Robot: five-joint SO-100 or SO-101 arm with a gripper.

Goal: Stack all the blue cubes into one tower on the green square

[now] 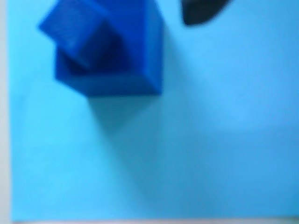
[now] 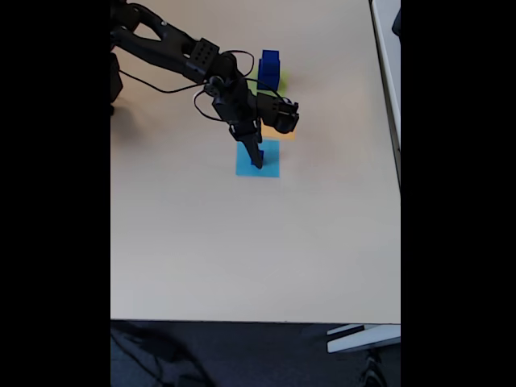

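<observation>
In the blurred wrist view a dark-blue cube (image 1: 117, 60) stands on the flat light-blue square (image 1: 187, 154), with a smaller blue cube (image 1: 70, 28) resting askew on its top. One dark fingertip (image 1: 201, 11) shows to the right of them, apart from the cubes and holding nothing. In the fixed view my gripper (image 2: 257, 160) points down onto the light-blue square (image 2: 270, 165) and partly hides those cubes. Further back, a tower of blue cubes (image 2: 269, 69) stands on the green square (image 2: 282, 79).
An orange square (image 2: 280, 132) lies between the green and light-blue patches, partly under the wrist. The black arm (image 2: 173, 48) and its cables reach in from the top left. The beige table (image 2: 242, 250) is bare in front; its right edge lies near another surface (image 2: 387, 48).
</observation>
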